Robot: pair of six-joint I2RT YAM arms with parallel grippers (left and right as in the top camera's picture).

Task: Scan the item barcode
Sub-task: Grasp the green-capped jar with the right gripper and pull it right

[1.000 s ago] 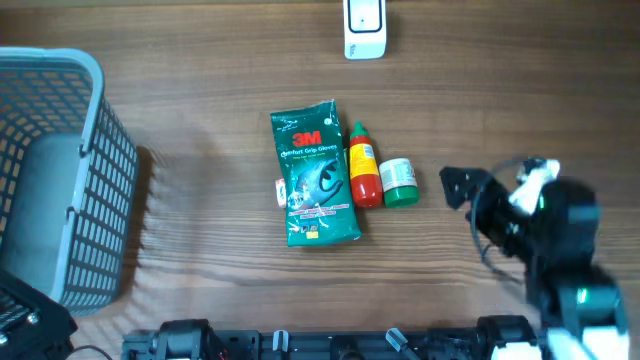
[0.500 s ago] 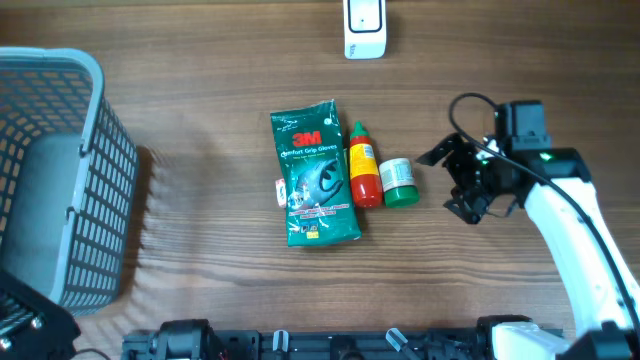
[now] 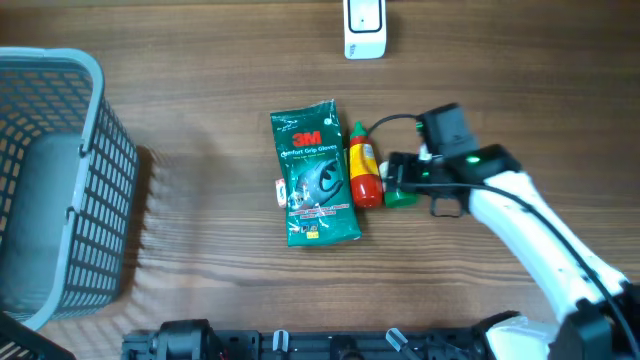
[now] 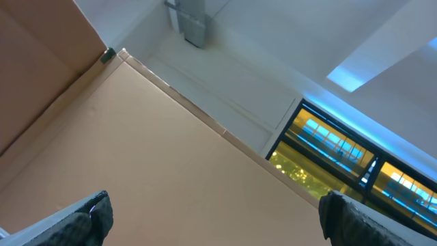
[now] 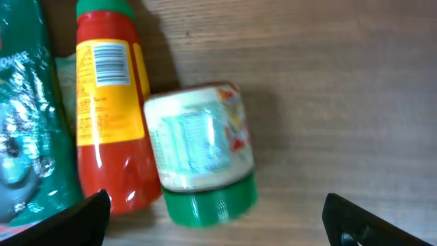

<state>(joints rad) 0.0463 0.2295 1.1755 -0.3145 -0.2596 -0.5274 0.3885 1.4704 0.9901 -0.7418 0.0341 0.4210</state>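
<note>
Green-capped jar [image 5: 201, 154] lies just beside the bottle [image 5: 109, 123]. Your right pincer [image 5: 215, 217] hangs spread over the jar; centre it, then close gently.

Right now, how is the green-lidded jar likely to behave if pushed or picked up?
The green-lidded jar lies on its side, so a push would probably roll it away from the red sauce bottle beside it. Its rounded, glossy-looking wall may slip in a grip. It looks rigid, so it should keep its shape.

glove pack [image 3: 312, 175], bottle [image 5: 109, 123], jar [image 5: 198, 147] side by side, left to right
</note>
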